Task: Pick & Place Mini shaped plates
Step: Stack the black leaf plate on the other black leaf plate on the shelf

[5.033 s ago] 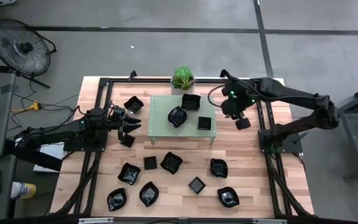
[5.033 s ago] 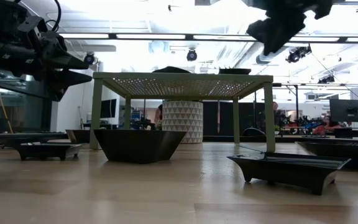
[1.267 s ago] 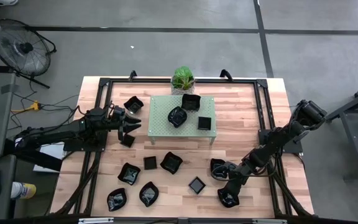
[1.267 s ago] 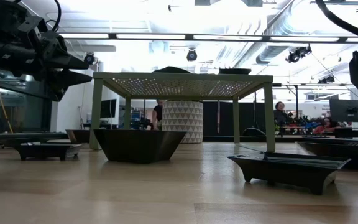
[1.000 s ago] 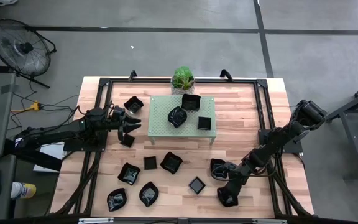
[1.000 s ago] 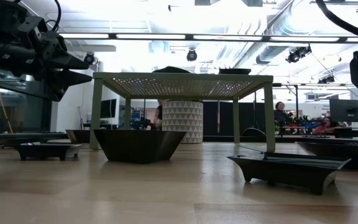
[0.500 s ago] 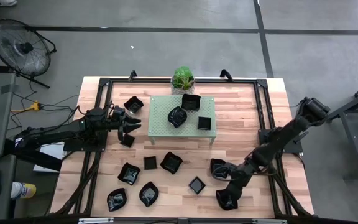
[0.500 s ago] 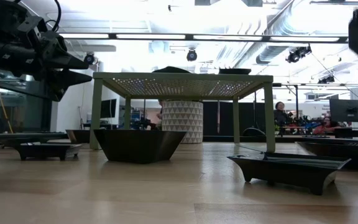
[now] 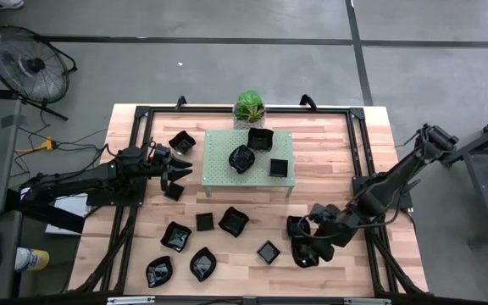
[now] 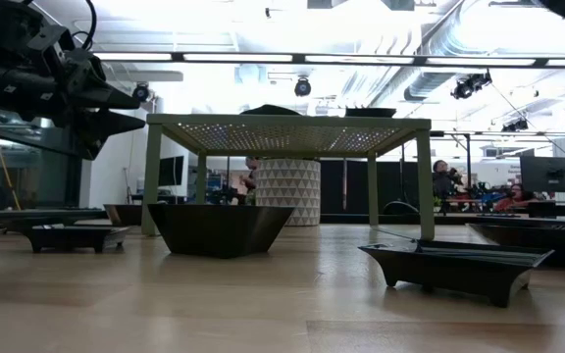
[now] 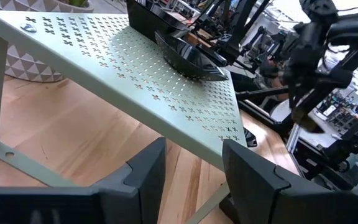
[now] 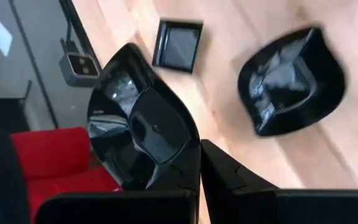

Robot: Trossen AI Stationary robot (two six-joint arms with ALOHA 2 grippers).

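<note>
1. The wooden table (image 9: pixel 329 161) carries a pale green rack (image 9: pixel 219 169) near its far edge, with three black plates on top.
2. The left gripper (image 9: pixel 179 166) hangs beside the rack, fingers (image 11: pixel 145 171) apart and empty.
3. The right gripper (image 9: pixel 305 252) is pinched shut on the rim of a leaf-shaped plate (image 12: pixel 143 134), raised over the near right of the table.
4. Other plates lie scattered along the near side; a wavy one (image 12: pixel 291 78) and a square one (image 12: pixel 179 43) sit below the held plate.
5. The plates look glossy, rigid and light, probably slippery and chip-prone. The raised rim seems the only good hold; a pinch across it, kept level, should limit slipping.
</note>
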